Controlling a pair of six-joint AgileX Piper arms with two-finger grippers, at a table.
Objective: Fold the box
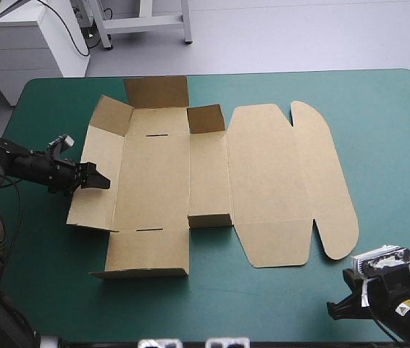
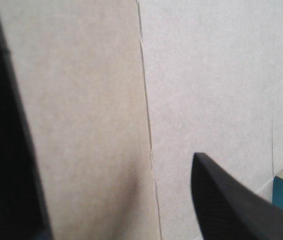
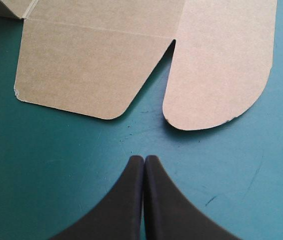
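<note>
The worktop [image 1: 379, 109], under its teal-green cover, fills most of the high view. The brown box [image 1: 263, 181] lies opened out across the middle of the frame, nearly flat. Its right half, ending in a rounded outer flap [image 1: 328, 181], rests flat on the cover. On its left half several flaps tilt upward, the tallest [image 1: 158, 92] at the upper centre-left. The left end effector [image 1: 98, 180] comes in from the left of the frame and sits at the box's left side panel [image 1: 96, 210]. In its wrist view its black fingers [image 2: 231, 200] stand well apart with nothing clamped, and brown board fills the space between and ahead of them. The right end effector [image 3: 144, 160], at the lower right of the high view, is off the box, its fingers pressed together to a point, empty, over bare cover just short of two rounded ends of board
</note>
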